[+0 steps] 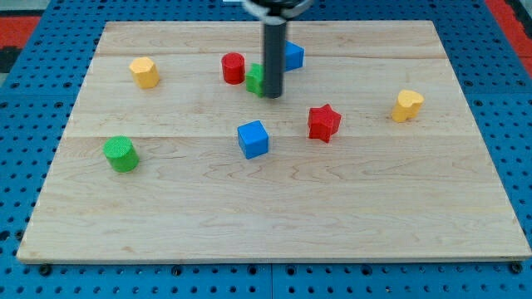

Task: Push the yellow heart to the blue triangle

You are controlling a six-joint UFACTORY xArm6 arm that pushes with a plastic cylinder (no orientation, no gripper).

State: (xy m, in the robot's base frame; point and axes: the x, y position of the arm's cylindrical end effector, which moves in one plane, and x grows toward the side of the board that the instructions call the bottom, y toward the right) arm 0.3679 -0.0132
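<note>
Far right of my tip (273, 95), yellow heart (406, 105).

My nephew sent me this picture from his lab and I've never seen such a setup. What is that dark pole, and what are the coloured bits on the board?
The pole is a robot arm's rod; it holds nothing and only pushes things with my tip. One camera looks down on a wooden board.

My tip stands near the view's top, beside a green block, with a red cylinder to its left and a blue block, partly hidden, behind it. Elsewhere lie a yellow heart at right, a red star, a blue cube, a green cylinder and a yellow block.
</note>
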